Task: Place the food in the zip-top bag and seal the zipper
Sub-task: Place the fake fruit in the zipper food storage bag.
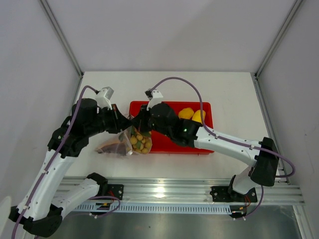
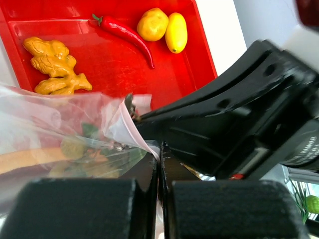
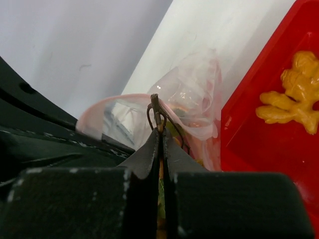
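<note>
Risk: thin film. Left hand point(image 2: 159, 149) pinched shut on zip-top bag point(image 1: 117, 146) mouth, on surface beside red tray point(image 2: 109, 74). Right hand point(image 3: 160, 132) clamped on fruit bunch point(image 1: 140, 142) stem at that mouth. Could drag bag or collapse opening on release. Chili point(image 2: 124, 35), ginger point(image 2: 55, 64), two yellow fruits point(image 2: 162, 27) unbagged in tray.

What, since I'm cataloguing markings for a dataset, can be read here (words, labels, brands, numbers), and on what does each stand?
No text can be read in any view.
Faint pale print on the black arm housing: too blurred to read.
Red tray and zip-top bag: no lettering visible.
</note>
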Tool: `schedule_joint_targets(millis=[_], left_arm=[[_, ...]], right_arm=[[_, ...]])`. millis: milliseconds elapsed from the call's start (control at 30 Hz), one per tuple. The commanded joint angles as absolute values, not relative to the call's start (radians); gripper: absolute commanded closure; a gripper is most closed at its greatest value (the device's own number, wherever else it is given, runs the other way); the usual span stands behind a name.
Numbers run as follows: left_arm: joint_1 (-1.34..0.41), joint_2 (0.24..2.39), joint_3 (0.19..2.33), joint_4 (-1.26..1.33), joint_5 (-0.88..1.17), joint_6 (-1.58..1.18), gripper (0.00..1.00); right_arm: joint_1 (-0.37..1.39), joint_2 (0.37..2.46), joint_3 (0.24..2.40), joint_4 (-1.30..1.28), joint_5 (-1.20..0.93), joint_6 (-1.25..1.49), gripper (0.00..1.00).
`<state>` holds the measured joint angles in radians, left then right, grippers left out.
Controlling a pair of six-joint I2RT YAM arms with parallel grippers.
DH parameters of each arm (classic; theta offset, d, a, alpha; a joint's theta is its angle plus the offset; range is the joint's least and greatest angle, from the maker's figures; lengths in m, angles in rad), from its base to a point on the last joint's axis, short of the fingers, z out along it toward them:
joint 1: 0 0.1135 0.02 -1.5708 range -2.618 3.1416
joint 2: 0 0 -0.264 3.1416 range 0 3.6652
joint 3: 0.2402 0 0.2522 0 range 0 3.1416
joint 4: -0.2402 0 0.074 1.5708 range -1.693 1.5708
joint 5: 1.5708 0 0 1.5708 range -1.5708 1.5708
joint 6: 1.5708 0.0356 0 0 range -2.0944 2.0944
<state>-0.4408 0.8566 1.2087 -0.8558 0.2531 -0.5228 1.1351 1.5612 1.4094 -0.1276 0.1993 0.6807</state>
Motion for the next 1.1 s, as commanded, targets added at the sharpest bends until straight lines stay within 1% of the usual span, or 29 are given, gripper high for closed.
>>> schedule_joint_targets(millis=[0, 200, 300, 433, 533, 600, 667, 733, 833, 900, 1000, 1033, 1067], left_arm=[[-0.437, 0.847, 1.261, -0.788, 0.291, -0.528, 0.99], [-0.437, 0.841, 1.255, -0.787, 0.313, -0.522, 1.00], [-0.437, 0.835, 1.258, -0.795, 0.299, -0.515, 0.99], [-0.437, 0.841, 1.259, -0.827, 0.232, -0.502, 0.99], [-0.437, 0.836, 1.241, -0.839, 0.189, -0.496, 0.99], [-0.437, 0.838, 1.236, -0.845, 0.163, -0.492, 0.99], [-0.437, 0.838, 1.235, -0.841, 0.172, -0.486, 0.99], [-0.437, 0.828, 1.230, -0.810, 0.227, -0.486, 1.00], [-0.437, 0.821, 1.230, -0.782, 0.300, -0.500, 1.00], [-0.437, 0.818, 1.236, -0.784, 0.319, -0.503, 0.99], [-0.437, 0.807, 1.246, -0.795, 0.354, -0.515, 0.99], [-0.437, 0.805, 1.238, -0.795, 0.360, -0.518, 1.00], [-0.437, 0.796, 1.233, -0.795, 0.360, -0.523, 0.99]], right_arm=[[1.146, 1.557, 1.387, -0.098, 0.140, 0.651, 1.00], [1.127, 1.598, 1.419, -0.152, 0.043, 0.603, 1.00], [1.137, 1.595, 1.428, -0.167, 0.060, 0.558, 1.00], [1.152, 1.528, 1.390, -0.173, 0.113, 0.483, 1.00], [1.152, 1.452, 1.310, -0.180, 0.172, 0.445, 1.00], [1.149, 1.415, 1.243, -0.155, 0.155, 0.417, 1.00], [1.138, 1.396, 1.232, -0.155, 0.121, 0.402, 1.00], [1.132, 1.416, 1.265, -0.176, 0.053, 0.388, 1.00], [1.135, 1.472, 1.322, -0.161, 0.022, 0.400, 1.00], [1.132, 1.525, 1.353, -0.141, 0.024, 0.417, 1.00], [1.124, 1.622, 1.462, -0.146, 0.047, 0.460, 1.00], [1.123, 1.650, 1.494, -0.153, 0.057, 0.480, 0.93], [1.114, 1.681, 1.576, -0.173, 0.076, 0.494, 0.79]])
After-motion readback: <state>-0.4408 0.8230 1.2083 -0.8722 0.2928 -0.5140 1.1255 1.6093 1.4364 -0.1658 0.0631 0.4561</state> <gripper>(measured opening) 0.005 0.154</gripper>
